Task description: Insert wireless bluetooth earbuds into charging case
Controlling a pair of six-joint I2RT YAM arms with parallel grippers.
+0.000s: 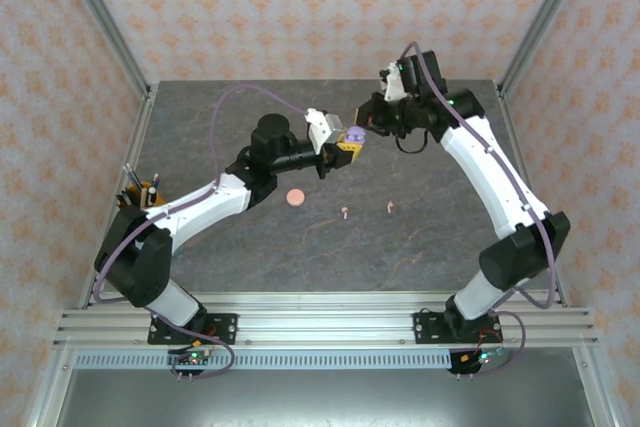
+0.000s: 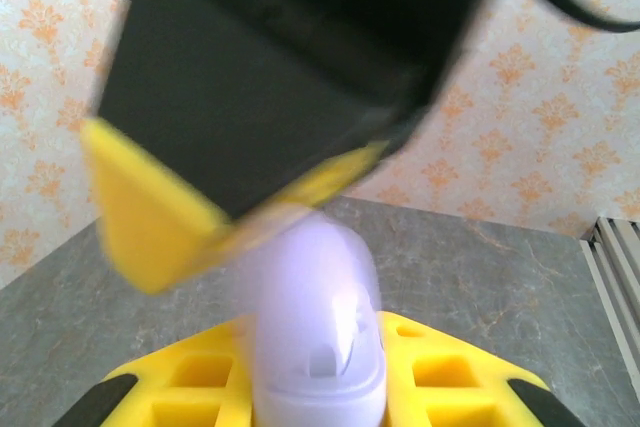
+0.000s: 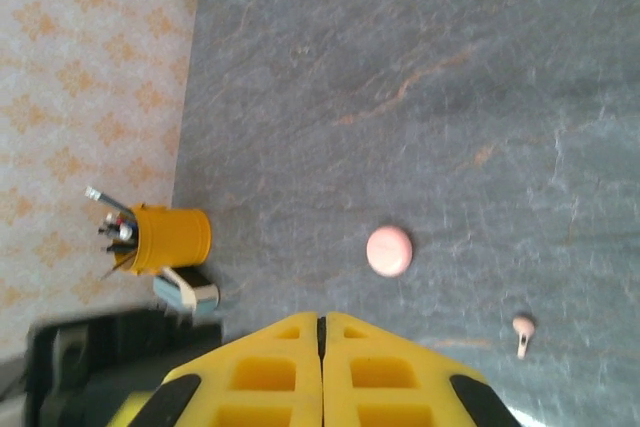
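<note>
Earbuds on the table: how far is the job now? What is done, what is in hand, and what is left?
Done: nothing I can confirm. In hand: the left claw holds the lilac case raised, with the right claw shut close to it. Left: two pink earbuds lie loose on the table near the pink case.

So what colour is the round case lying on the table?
Pink: the round case shows best in the right wrist view.
</note>
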